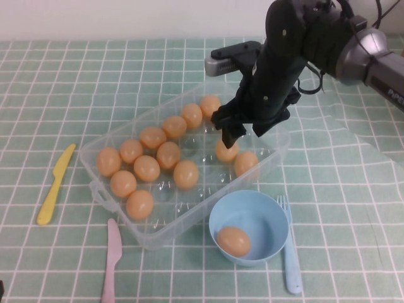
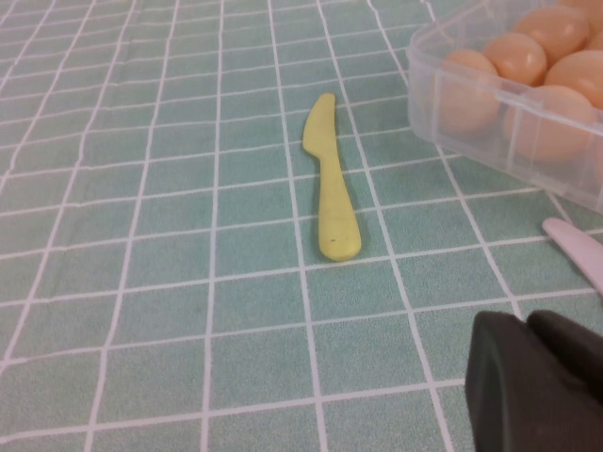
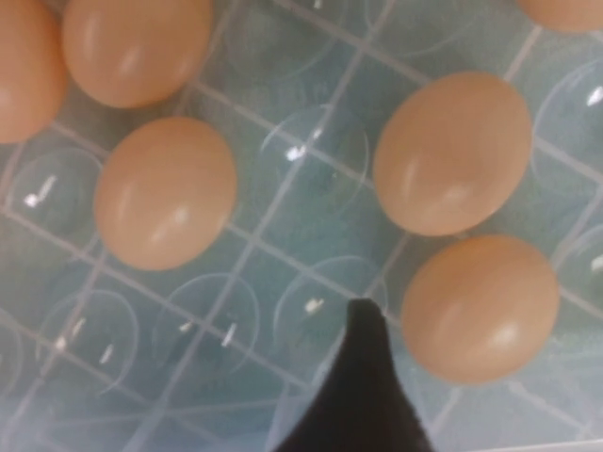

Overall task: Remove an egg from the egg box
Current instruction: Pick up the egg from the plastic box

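Note:
The clear egg box point(image 1: 170, 230) lies at mid-table with several orange-tan eggs in its dimples. My right gripper point(image 1: 235, 140) hangs open inside the box's right part, right over one egg point(image 1: 225, 153), with another egg point(image 1: 246, 162) just beside it. In the right wrist view one dark finger point(image 3: 363, 377) hangs above the box floor point(image 3: 283, 217) right next to an egg point(image 3: 480, 306); the other finger is out of view. My left gripper point(image 2: 528, 325) is shut and empty, low over the cloth left of the box point(image 2: 424, 56).
A light-blue bowl point(image 1: 249, 197) with one egg point(image 1: 233, 241) in it stands in front of the box. A blue fork point(image 1: 289, 252) lies to its right. A yellow knife point(image 1: 55, 184) point(image 2: 330, 184) and a pink knife point(image 1: 112, 262) point(image 2: 575, 250) lie to the left.

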{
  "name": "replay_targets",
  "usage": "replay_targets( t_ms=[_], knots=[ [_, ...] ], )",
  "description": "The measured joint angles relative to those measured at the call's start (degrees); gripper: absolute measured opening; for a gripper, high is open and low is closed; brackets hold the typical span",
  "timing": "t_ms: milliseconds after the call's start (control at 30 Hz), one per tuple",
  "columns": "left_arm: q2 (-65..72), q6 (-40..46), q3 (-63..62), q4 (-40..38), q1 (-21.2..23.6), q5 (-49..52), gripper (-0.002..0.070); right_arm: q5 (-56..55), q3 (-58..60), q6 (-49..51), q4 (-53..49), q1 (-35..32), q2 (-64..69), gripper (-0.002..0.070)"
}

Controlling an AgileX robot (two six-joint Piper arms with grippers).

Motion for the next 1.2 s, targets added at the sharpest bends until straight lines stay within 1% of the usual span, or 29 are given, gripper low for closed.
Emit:
replay_targets(
  t_ms=[100, 400, 600, 1067, 1200],
  knots=[
    [0.0, 0.0, 0.0, 0.0, 0.0, 0.0, 0.0, 0.0, 0.3, 0.1, -1.1, 0.4, 0.0, 0.0507],
    [0.0, 0.0, 0.0, 0.0, 0.0, 0.0, 0.0, 0.1, 1.2, 1.6, -1.2, 2.7, -2.5, 0.0515],
    [0.0, 0.0, 0.0, 0.0, 0.0, 0.0, 0.0, 0.1, 1.2, 1.6, -4.0, 1.9, -1.9, 0.0515],
    [0.0, 0.0, 0.0, 0.0, 0.0, 0.0, 0.0, 0.1, 1.2, 1.4, -3.5, 1.4, 2.6, 0.0516],
    [0.0, 0.0, 0.0, 0.0, 0.0, 0.0, 0.0, 0.1, 1.2, -0.5, -3.4, 1.4, 2.6, 0.0522]
  ],
)
